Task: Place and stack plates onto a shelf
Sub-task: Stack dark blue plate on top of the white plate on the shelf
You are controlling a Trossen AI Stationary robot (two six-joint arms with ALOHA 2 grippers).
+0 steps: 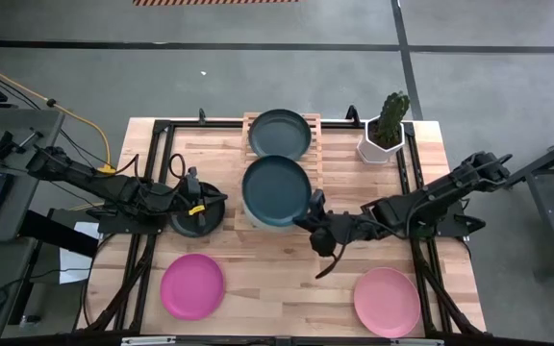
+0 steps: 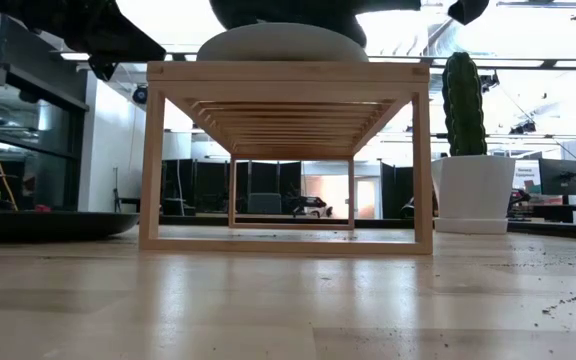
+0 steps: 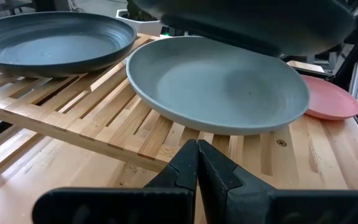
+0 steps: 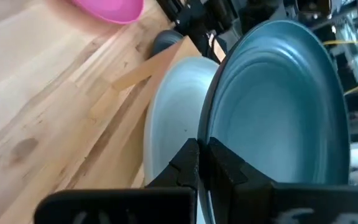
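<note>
The wooden slatted shelf carries a dark teal-grey plate on its far half and a pale mint plate on its near half. My right gripper is shut on a second dark teal plate, which sits right over the mint one. My left gripper is shut and hovers above the black plate, which lies flat on the table to the left of the shelf. A magenta plate and a salmon plate lie flat near the table's near edge. My right gripper pinches the dark teal plate's rim between its two fingers, on the side toward the table's right near corner. The fingers come roughly level from the right. The plate is about level over the mint plate; whether the two touch, I cannot tell.
A white pot with a cactus stands right of the shelf's far end. Black frame rails run along both sides of the tabletop. Bare wood shows between the magenta and salmon plates.
</note>
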